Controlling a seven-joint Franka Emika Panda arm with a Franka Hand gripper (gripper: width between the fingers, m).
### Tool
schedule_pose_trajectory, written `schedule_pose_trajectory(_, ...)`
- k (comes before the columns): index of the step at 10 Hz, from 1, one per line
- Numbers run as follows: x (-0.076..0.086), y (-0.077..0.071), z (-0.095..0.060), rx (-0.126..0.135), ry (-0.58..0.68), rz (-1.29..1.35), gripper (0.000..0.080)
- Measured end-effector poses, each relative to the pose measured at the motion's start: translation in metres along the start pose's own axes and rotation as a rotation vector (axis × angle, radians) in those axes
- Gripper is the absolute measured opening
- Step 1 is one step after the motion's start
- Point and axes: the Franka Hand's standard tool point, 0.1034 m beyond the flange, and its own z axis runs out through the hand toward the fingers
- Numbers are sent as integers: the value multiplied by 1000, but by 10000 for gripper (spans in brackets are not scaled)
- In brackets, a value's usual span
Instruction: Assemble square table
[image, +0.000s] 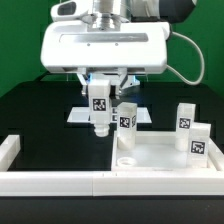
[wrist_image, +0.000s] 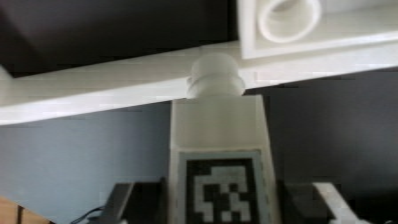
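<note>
Tabletop (image: 30, 110): black, carries everything listed below.

Border walls (image: 50, 180): long, low, white, running along the near edge and up the exterior view's left side.

Square top (image: 160, 155): large white plastic panel with raised rim, lying flat toward the exterior view's right, against the near wall. Round corner socket (image: 127, 160) visible at its nearest left corner; in the wrist view the same socket (wrist_image: 285, 18) shows in the corner of the panel.

Robot arm (image: 105, 45): bulky white wrist housing hanging above the middle of the scene.

Marker board (image: 85, 115): thin, flat, white, lying behind the arm, mostly hidden.

Loose legs: one (image: 126, 118) standing upright just beside the held leg; two more (image: 186, 117) (image: 199, 142) upright at the exterior view's right, on or behind the square top, which of the two unclear.

Held leg (image: 99, 108): white, black-and-white tag on its side, upright, lifted off the tabletop, peg end pointing down near the rim of the square top.

End effector (image: 99, 92): partly open, fingers (wrist_image: 128, 200) clamped on the tagged end of the held leg.
</note>
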Motion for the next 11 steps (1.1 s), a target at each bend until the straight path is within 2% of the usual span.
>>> schedule_pose_trajectory(1,-17,-16,15,-1,-24,1,290)
schedule_pose_trajectory(3,-19,-25,26,-1,-29,-3,290)
schedule_pose_trajectory(4,-18,-34,29,9,-29,-5,290)
schedule_pose_trajectory(9,-26,-35,36,4,-31,-13,290)
schedule_pose_trajectory(11,-28,-40,38,0,-15,-18,290)
